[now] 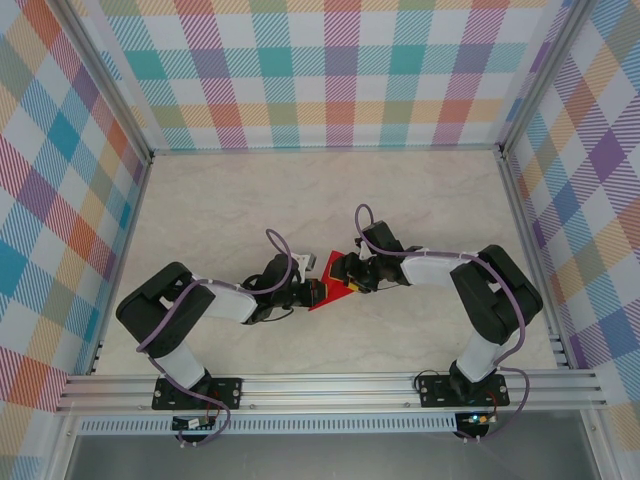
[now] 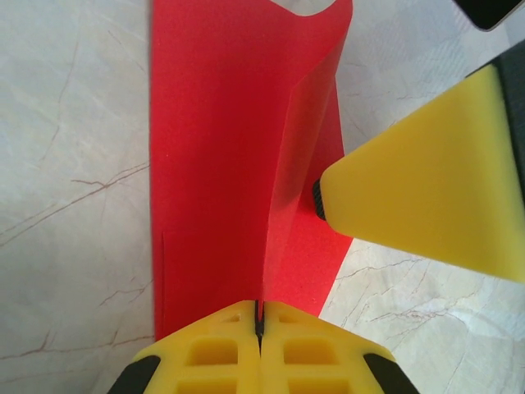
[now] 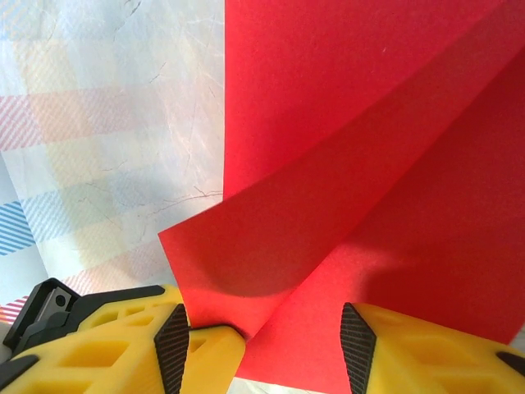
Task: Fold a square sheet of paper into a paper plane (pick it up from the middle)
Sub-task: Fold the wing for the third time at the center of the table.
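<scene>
Paper (image 2: pixel 213 164) mid-bench (image 1: pixel 250 200), between your two arms, partly folded, one flap curling up off flat layer. Your left jaws clamped shut on its edge at crease. Your right jaws half open, straddling raised flap.

Top view: two arms bolted at near edge. Left arm (image 1: pixel 225 300) bends out to its side, then reaches in toward ctr; right arm (image 1: pixel 440 268) mirrors it. Both wrists low, claws almost meeting mid-surface. Left claw (image 1: pixel 316 293) closed tight, yellow fingers (image 2: pixel 213 353) pressed together, pinching the square sheet of paper (image 2: pixel 221 164) at a crease. Right claw (image 3: pixel 267 332): fingers apart w/ paper btwn them, not clamped.
</scene>
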Motion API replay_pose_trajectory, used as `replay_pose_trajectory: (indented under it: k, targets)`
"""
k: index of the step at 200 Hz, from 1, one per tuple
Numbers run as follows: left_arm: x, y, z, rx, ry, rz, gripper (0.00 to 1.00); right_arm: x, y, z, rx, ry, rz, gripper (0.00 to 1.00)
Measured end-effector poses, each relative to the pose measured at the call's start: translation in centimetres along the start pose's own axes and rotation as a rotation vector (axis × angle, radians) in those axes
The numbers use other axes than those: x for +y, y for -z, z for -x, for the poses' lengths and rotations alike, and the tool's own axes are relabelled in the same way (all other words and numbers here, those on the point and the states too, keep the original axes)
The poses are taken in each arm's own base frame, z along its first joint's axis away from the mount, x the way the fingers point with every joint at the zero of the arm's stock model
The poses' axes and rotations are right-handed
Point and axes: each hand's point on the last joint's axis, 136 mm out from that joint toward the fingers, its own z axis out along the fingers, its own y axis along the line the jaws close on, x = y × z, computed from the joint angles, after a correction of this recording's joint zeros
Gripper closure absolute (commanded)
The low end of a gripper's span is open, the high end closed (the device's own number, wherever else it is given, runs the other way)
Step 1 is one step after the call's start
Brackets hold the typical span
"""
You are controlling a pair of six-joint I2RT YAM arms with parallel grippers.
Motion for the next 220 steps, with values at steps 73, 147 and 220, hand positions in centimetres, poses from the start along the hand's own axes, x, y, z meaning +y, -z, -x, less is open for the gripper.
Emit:
replay_pose_trajectory:
  k: [73,147,220]
  targets:
    - [0.0,0.0,0.2,0.001,0.013,-0.005,0.95,-0.7,-0.4,0.1,0.004,-0.018,-0.049,0.46]
    - [0.1,0.5,0.1,0.017,0.023,0.014,0.75,-0.8,-0.6,0.6,0.003,-0.036,-0.124,0.44]
    - [-1.9,4.4,2.9,-0.089,0.007,0.027,0.56,-0.8,-0.9,0.9,0.008,-0.088,-0.2,0.37]
